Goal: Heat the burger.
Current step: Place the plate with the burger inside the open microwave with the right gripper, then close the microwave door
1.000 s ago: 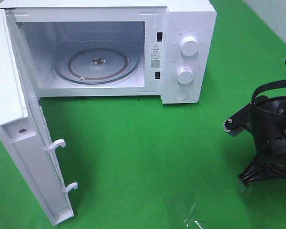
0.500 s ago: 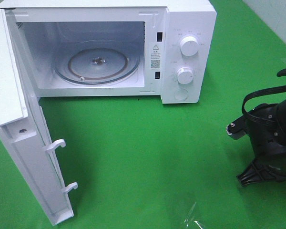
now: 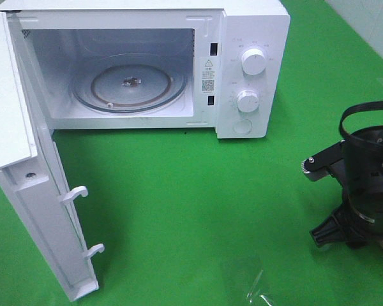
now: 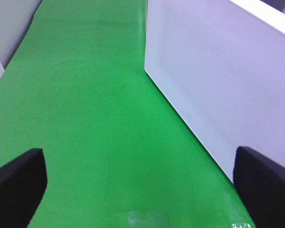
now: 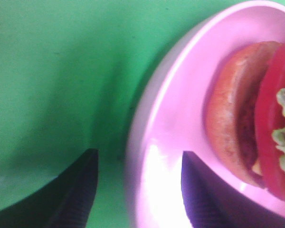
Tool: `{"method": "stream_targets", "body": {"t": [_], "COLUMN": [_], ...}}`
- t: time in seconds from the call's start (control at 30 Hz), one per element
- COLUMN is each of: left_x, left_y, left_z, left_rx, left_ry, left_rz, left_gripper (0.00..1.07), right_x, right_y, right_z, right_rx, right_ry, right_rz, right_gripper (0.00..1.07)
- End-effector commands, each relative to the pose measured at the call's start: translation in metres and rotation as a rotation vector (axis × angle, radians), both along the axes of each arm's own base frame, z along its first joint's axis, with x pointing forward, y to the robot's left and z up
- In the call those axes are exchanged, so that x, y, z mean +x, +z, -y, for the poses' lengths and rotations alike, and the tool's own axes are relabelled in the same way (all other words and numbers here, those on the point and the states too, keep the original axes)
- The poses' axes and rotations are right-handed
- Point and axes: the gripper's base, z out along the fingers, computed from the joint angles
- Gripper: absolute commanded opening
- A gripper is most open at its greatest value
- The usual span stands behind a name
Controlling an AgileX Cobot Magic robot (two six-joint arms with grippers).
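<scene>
The burger (image 5: pixel 256 118) lies on a pink plate (image 5: pixel 175 123) near the surface's right edge; the right end effector (image 5: pixel 138 190) stands open astride the plate's rim. The burger seems partly cut off.

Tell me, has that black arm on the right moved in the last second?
Yes. Against the microwave's lower knob, the right arm has dropped lower and edged toward the view's left, now reaching the pink plate.
</scene>
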Motion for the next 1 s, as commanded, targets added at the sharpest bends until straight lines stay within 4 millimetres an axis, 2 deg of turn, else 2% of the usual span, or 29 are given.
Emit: {"method": "stream_targets", "body": {"t": [0.03,0.13,0.2,0.3,0.33,0.37,0.4,0.5,0.53,0.57,0.8,0.87,0.97,1.0], "left_x": [0.000,0.000,0.000,0.000,0.000,0.000,0.000,0.000,0.000,0.000,0.000,0.000,0.000,0.000], "left_y": [0.000,0.000,0.000,0.000,0.000,0.000,0.000,0.000,0.000,0.000,0.000,0.000,0.000,0.000], "left_z": [0.000,0.000,0.000,0.000,0.000,0.000,0.000,0.000,0.000,0.000,0.000,0.000,0.000,0.000], "left_rx": [-0.001,-0.001,-0.001,-0.001,-0.001,-0.001,-0.001,-0.001,-0.001,-0.001,-0.001,-0.001,-0.001,-0.001], "left_ry": [0.003,0.003,0.003,0.003,0.003,0.003,0.003,0.003,0.003,0.003,0.003,0.003,0.003,0.003], "left_rz": [0.012,0.012,0.012,0.012,0.012,0.012,0.012,0.012,0.012,0.012,0.012,0.012,0.012,0.012], "left_gripper": [1.00,1.00,1.00,1.00,1.00,1.00,1.00,1.00,1.00,1.00,1.00,1.00,1.00,1.00], "right_x": [-0.003,-0.006,-0.009,-0.012,-0.015,-0.015,-0.019,-0.024,-0.029,-0.035,-0.051,-0.064,-0.067,-0.074], "right_y": [0.016,0.024,0.039,0.048,0.058,0.058,0.070,0.079,0.090,0.097,0.114,0.128,0.131,0.138], "right_z": [-0.007,-0.010,-0.016,-0.018,-0.019,-0.019,-0.019,-0.017,-0.014,-0.009,0.006,0.008,0.009,0.010], "right_rx": [0.109,0.166,0.243,0.278,0.305,0.305,0.331,0.344,0.343,0.320,0.267,0.323,0.340,0.370], "right_ry": [0.036,0.063,0.147,0.206,0.252,0.252,0.292,0.319,0.351,0.368,0.382,0.429,0.443,0.468], "right_rz": [0.002,0.003,0.017,0.024,0.041,0.041,0.061,0.077,0.093,0.091,0.074,0.100,0.107,0.122], "right_gripper": [0.52,0.52,0.54,0.57,0.63,0.63,0.70,0.75,0.79,0.79,0.78,0.77,0.76,0.76]}}
